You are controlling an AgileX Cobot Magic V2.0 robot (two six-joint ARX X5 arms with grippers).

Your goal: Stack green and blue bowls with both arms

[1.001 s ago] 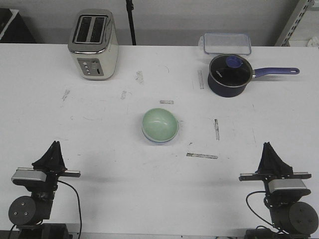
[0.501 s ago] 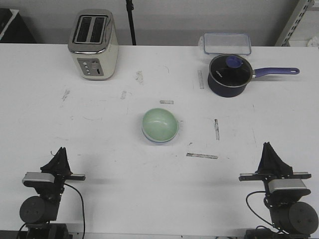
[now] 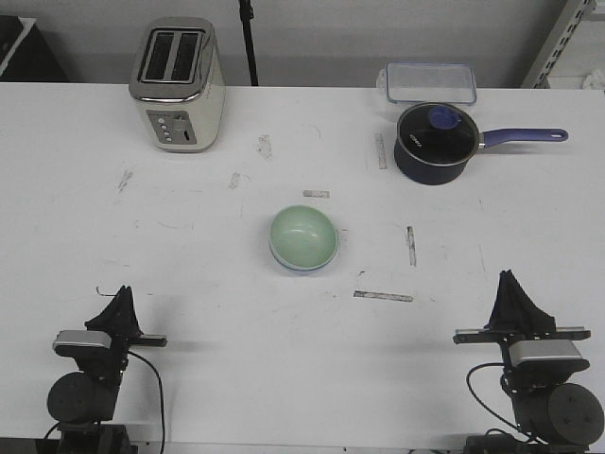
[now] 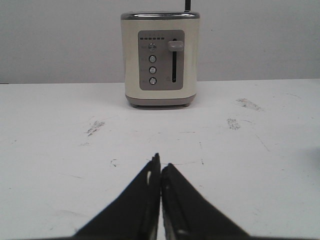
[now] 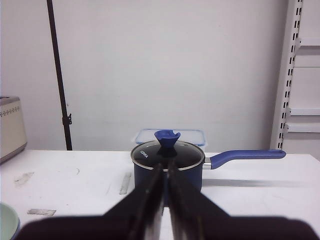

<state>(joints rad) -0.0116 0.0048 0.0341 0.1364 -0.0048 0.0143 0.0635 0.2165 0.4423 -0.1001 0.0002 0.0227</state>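
A: Where are the bowls?

B: Mid-desk [image 3: 189,246], the green bowl [image 3: 302,236] sits nested in the blue bowl [image 3: 284,263], only a thin rim of blue showing. The right wrist view catches just the green edge.

A: And the arms?

B: Left gripper [image 3: 119,305] and right gripper [image 3: 512,288] rest at the near edge, jaws pressed together, empty. Wrist views show the toaster [image 4: 160,57] and saucepan [image 5: 167,165] beyond.

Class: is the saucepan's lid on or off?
On. The saucepan wears its glass lid, knob upright, seated on the rim.
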